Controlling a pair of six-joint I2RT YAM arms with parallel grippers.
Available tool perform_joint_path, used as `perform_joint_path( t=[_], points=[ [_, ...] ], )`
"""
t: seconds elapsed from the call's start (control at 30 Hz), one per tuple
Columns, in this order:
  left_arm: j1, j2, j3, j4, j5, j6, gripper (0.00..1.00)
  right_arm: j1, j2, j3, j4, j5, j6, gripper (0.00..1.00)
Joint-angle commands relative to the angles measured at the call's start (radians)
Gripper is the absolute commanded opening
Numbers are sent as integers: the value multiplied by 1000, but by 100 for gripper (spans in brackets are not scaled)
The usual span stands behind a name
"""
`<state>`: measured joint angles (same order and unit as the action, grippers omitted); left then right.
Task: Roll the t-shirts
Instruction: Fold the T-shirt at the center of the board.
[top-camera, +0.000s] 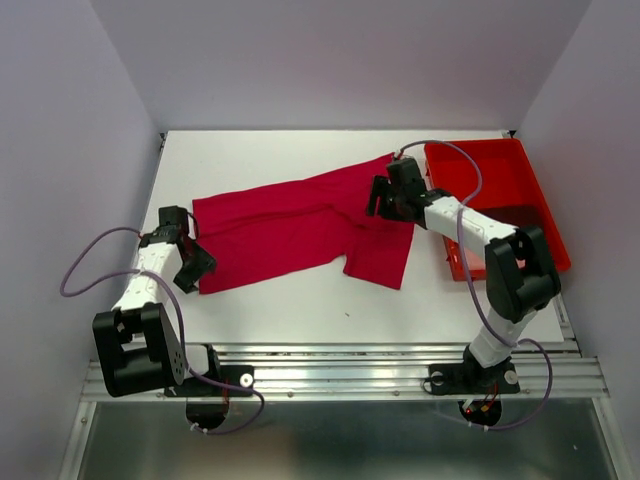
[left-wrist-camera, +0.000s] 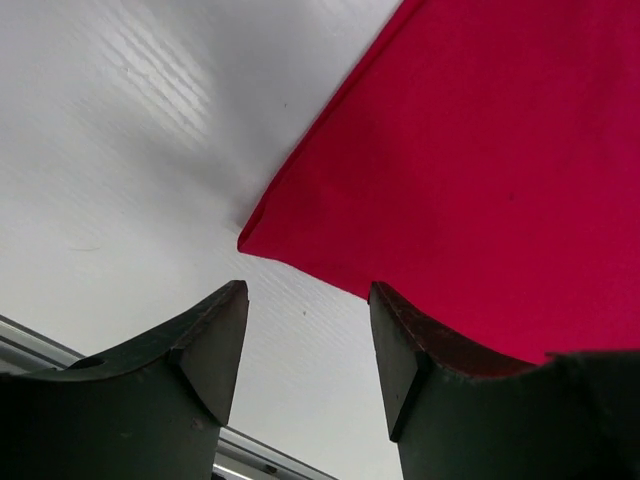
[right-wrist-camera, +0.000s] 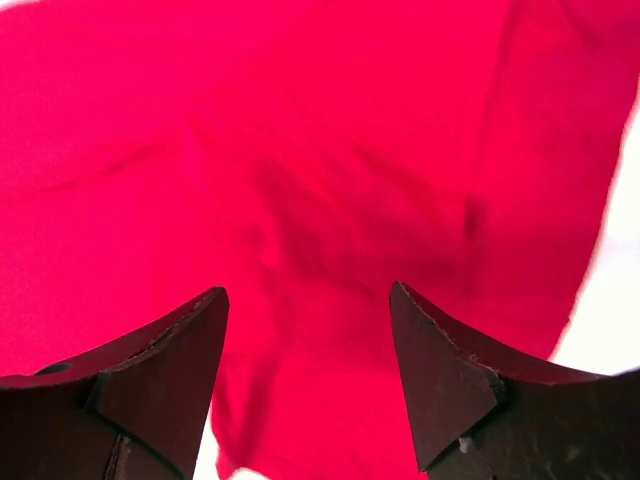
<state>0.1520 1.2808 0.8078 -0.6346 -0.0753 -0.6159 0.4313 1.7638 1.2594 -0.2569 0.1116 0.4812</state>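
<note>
A bright crimson t-shirt (top-camera: 290, 230) lies spread flat across the middle of the white table, its hem to the left and a sleeve hanging toward the front right. My left gripper (top-camera: 196, 262) hovers open at the shirt's near left corner (left-wrist-camera: 262, 232); bare table shows between its fingers (left-wrist-camera: 215, 345). My right gripper (top-camera: 383, 197) hangs open over the shirt's right end, and red cloth (right-wrist-camera: 300, 200) fills the view beneath its fingers (right-wrist-camera: 440, 370). Neither gripper holds anything.
A rigid red plastic tray (top-camera: 520, 170) sits at the back right of the table, just beyond the right arm. The metal rail (top-camera: 340, 365) runs along the table's near edge. Pale walls enclose the left, back and right sides.
</note>
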Motion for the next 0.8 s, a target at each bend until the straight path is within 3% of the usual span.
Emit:
perform_joint_path(
  t=[0.0, 0.23, 0.53, 0.77],
  points=[
    [-5, -28, -15, -8, -6, -88, 61, -6, -118, -51, 35, 5, 22, 72],
    [-3, 60, -58, -8, -30, -188, 58, -6, -185, -135, 25, -23, 36, 74],
    [-2, 129, -62, 104, -76, -208, 54, -6, -265, -235, -5, -12, 28, 74],
    [-3, 163, -133, 180, -73, -211, 42, -6, -309, -278, -30, -4, 46, 74]
  ],
)
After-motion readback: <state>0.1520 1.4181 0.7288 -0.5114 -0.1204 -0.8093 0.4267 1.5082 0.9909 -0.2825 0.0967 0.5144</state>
